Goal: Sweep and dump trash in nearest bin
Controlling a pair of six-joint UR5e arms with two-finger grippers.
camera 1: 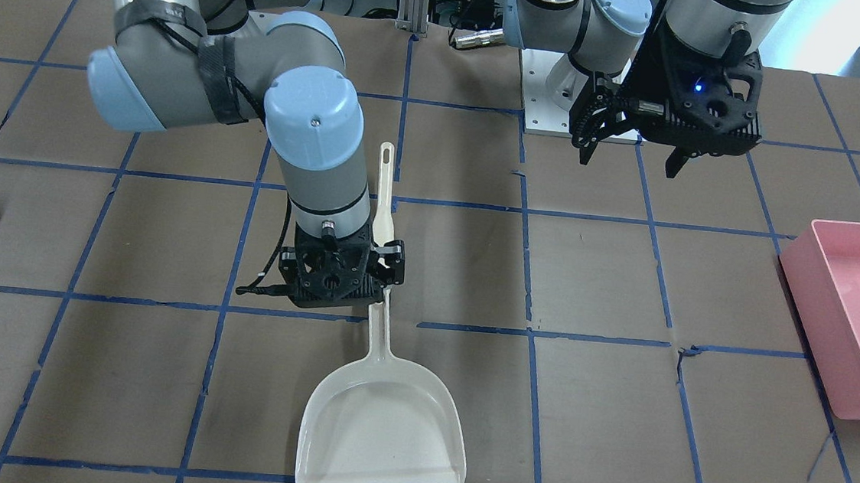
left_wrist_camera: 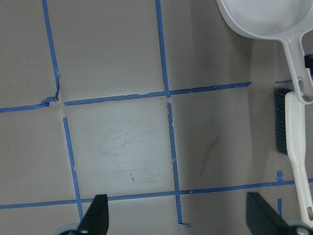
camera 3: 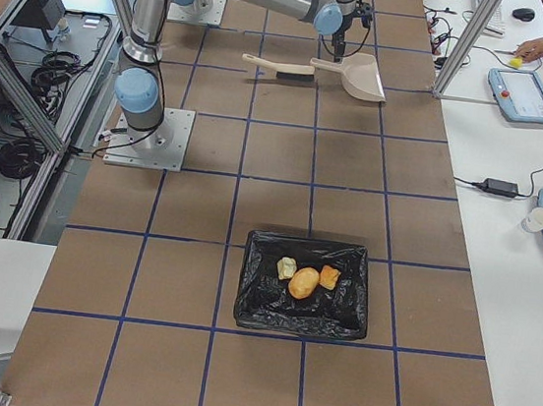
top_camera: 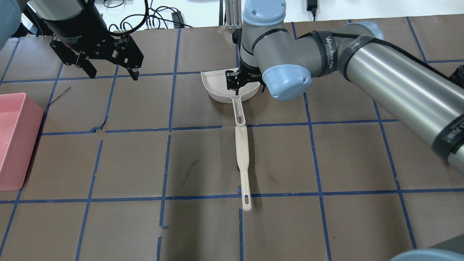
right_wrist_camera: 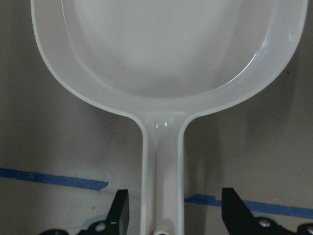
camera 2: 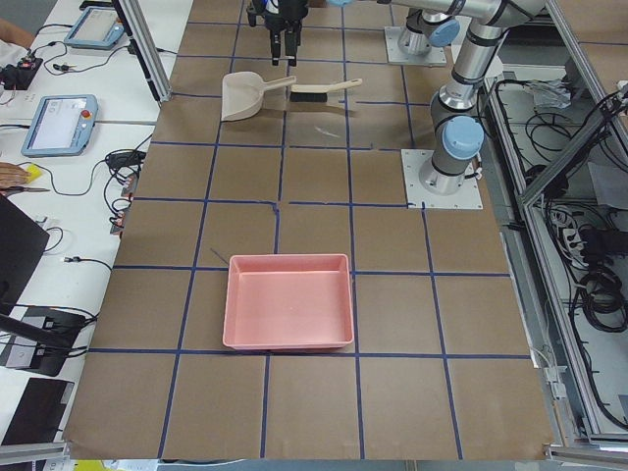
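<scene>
The three trash pieces lie in a black-lined bin (camera 3: 252, 300): a pale yellow cube (camera 3: 286, 267), a tan-brown lump (camera 3: 303, 282) and an orange chunk (camera 3: 330, 278). The cream dustpan (camera 1: 385, 422) lies flat and empty on the table. It also shows in the overhead view (top_camera: 217, 87) and the right wrist view (right_wrist_camera: 156, 44). My right gripper (camera 1: 382, 288) (right_wrist_camera: 173, 215) is open, its fingers well above the dustpan's handle. The cream brush (top_camera: 242, 156) lies in line with the handle. My left gripper (camera 1: 630, 161) (top_camera: 112, 74) is open and empty, held above the table.
A pink bin (camera 1: 838, 327) (top_camera: 14, 145) sits at the table's end on my left. The black-lined bin sits at the end on my right. The brown table has a blue tape grid. Tablets and cables lie on the operators' bench beyond the table.
</scene>
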